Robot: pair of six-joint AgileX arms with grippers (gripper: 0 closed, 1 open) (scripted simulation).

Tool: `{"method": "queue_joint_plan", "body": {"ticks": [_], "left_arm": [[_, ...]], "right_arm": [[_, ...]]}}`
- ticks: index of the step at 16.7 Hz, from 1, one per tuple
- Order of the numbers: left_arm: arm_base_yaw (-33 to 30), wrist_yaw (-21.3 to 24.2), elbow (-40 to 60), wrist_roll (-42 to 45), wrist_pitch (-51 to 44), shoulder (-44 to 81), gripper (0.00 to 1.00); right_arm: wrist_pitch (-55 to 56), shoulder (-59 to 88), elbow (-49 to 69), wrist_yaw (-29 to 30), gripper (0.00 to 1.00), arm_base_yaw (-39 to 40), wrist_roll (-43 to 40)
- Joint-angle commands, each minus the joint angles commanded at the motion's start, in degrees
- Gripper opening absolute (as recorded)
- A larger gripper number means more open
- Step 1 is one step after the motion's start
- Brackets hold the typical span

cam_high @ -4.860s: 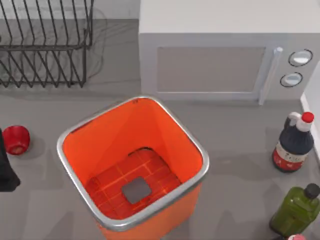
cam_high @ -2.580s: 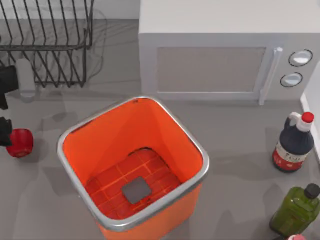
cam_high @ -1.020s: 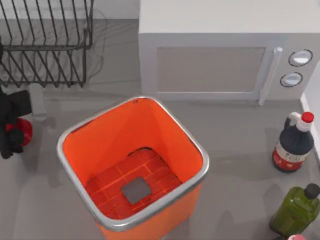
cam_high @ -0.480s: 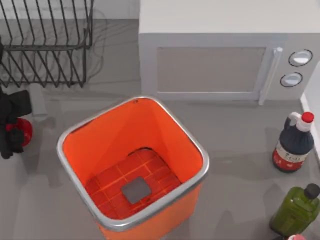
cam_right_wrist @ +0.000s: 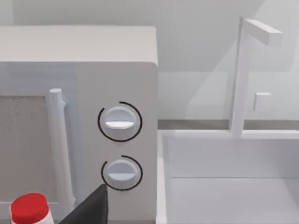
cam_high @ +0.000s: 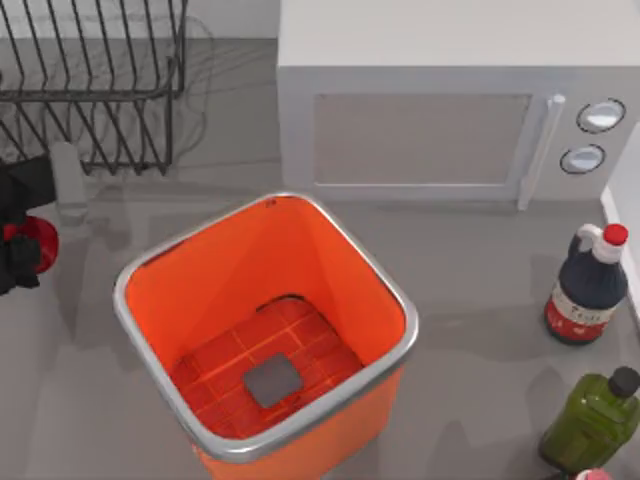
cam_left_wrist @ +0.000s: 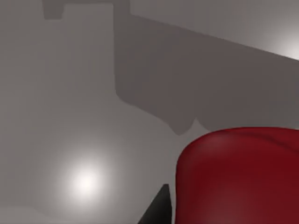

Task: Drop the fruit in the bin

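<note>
Counter [cam_high: 470, 300]: grey, matte, soft shadows across it. Microwave [cam_high: 440, 110]: white, at the back, vertical bar handle [cam_high: 540, 150], 2 round dials [cam_high: 600, 115] stacked at its right. Dish rack [cam_high: 90, 90]: dark wire, back left corner. Sink [cam_right_wrist: 229, 177]: white basin just beside the microwave, with a white tap [cam_right_wrist: 243, 74] upright. Wall [cam_right_wrist: 140, 14]: plain pale grey.
</note>
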Motion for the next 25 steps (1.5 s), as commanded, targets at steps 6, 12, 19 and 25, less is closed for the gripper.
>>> {"method": "queue_joint_plan", "body": {"ticks": [6,12,19,25], "left_arm": [[-0.2,0.0,13.6,-0.2,-19.0,-4.2,0.00],[-0.2,-0.1,19.1,-0.7,-25.6,-6.6,0.00],[-6.2,3.2,12.3,-3.2,-21.3,-11.7,0.00],[-24.8,11.7,-7.4,-9.1,-9.5,-26.5,0.00]], "right_arm": [[0.0,0.0,0.0,0.0,1.00,0.0,0.0],[0.0,0.0,0.0,0.0,1.00,0.0,0.0],[0.0,0.0,0.0,0.0,1.00,0.0,0.0],[0.0,0.0,0.0,0.0,1.00,0.0,0.0]]}}
